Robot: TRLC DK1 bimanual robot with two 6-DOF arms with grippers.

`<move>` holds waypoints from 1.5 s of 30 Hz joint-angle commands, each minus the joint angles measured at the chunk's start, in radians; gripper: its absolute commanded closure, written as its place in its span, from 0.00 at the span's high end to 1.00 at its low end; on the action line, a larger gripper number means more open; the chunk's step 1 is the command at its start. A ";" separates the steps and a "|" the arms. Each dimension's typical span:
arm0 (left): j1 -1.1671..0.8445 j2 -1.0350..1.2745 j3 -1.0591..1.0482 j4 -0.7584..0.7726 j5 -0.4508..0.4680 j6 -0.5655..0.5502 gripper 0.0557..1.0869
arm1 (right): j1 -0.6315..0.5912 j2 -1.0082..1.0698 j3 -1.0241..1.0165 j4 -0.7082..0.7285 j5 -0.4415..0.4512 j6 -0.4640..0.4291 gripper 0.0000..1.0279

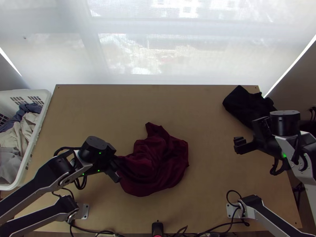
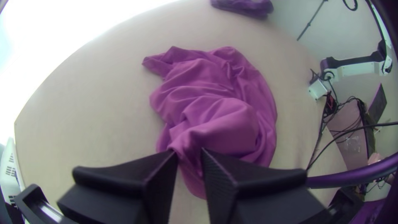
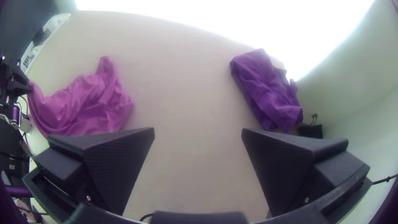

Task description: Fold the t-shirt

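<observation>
The dark red t-shirt (image 1: 156,162) lies bunched on the middle of the table, one part sticking up toward the far side. At its left end my left gripper (image 1: 115,166) is shut on a gathered bit of cloth. In the left wrist view the t-shirt (image 2: 211,99) runs in between the fingertips of the left gripper (image 2: 188,153). My right gripper (image 1: 245,134) stands open above the table's right part, away from the t-shirt. The right wrist view has the t-shirt (image 3: 83,103) off to one side of the right gripper (image 3: 198,132), whose fingers are wide apart with nothing between them.
A black folded cloth (image 1: 247,103) lies at the table's far right corner. A white basket (image 1: 45,103) with clothes stands beyond the table's left edge. Bare table (image 1: 205,118) lies between the t-shirt and the right gripper. Cables run along the near edge.
</observation>
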 commanded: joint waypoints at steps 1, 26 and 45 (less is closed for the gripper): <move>0.171 -0.051 -0.056 -0.009 -0.001 0.013 0.85 | 0.123 0.026 -0.065 0.047 -0.002 0.072 0.96; 0.554 -0.215 -0.105 -0.066 0.003 0.009 0.93 | 0.560 0.595 -0.028 0.477 -0.267 0.106 0.95; 0.557 -0.219 -0.117 -0.072 0.003 -0.001 0.93 | 0.551 0.887 0.001 0.632 -0.300 0.102 0.90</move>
